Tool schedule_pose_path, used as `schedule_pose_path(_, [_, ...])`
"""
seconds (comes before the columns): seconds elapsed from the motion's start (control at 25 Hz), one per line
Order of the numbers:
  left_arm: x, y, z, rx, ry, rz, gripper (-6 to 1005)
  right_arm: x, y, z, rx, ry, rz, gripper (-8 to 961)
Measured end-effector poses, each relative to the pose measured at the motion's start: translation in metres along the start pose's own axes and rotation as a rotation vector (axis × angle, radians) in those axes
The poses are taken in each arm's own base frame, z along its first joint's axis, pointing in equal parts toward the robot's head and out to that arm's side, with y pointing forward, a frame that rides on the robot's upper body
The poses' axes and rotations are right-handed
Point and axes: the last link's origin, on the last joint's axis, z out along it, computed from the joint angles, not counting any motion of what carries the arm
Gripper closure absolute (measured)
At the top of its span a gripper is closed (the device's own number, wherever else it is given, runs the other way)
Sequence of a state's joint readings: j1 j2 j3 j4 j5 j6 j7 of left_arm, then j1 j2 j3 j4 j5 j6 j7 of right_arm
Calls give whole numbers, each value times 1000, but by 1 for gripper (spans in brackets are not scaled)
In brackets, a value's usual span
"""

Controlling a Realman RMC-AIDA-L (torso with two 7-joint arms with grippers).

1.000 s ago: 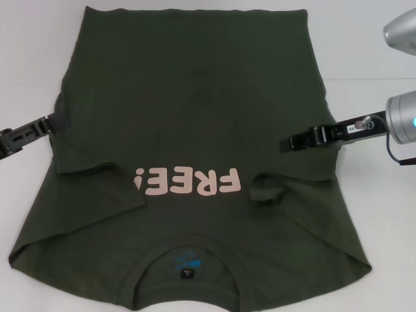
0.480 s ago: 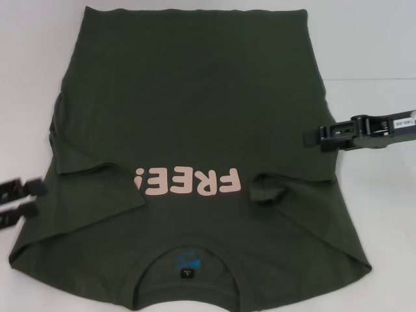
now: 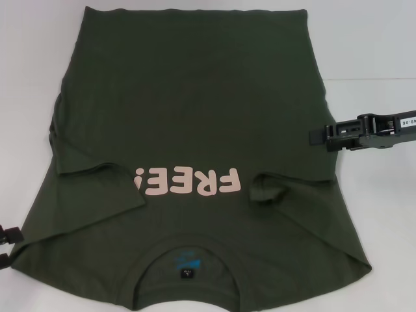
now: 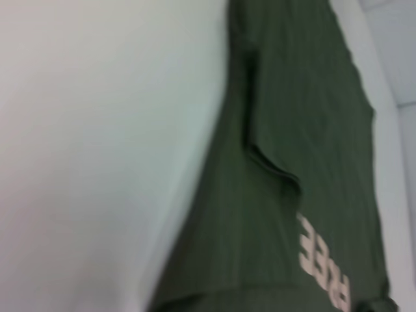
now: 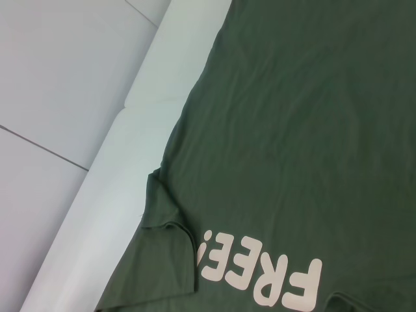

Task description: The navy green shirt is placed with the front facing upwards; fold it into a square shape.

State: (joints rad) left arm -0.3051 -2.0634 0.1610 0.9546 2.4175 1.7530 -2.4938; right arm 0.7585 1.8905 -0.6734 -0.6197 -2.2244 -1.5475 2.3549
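2 grippers are in our head view. Nearest us, our left gripper (image 3: 6, 246) has slid down from beside the sleeve fold to the lower-left edge, now just beside the near-left corner of the navy green shirt (image 3: 188, 110). Only its 2 dark finger tips show, held apart with a gap between them and nothing in it. The arm behind it is out of view.

The shirt itself has not shifted. It lies flat on the white desk (image 3: 370, 45), front up, collar and neck label (image 3: 186, 266) nearest us. Both sleeves are folded in beside the pink "FREE!" lettering (image 3: 188, 182), and the hem is at the far end.

Farther off, our right gripper (image 3: 316, 136) has drawn back a little toward the right. It reaches in level from the right, with its tip over the shirt's right edge. We cannot tell how its fingers stand.
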Motion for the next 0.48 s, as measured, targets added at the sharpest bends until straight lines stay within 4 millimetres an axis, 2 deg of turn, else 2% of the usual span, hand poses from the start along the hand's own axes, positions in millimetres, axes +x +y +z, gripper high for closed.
schedule_pose_path(0.2, [4, -7, 10, 29, 26, -51, 294, 0, -1, 0, 3, -3, -2, 194])
schedule_pose_path(0.48, [7, -13, 13, 51, 54, -82, 294, 3, -2, -1, 2, 0, 5, 195])
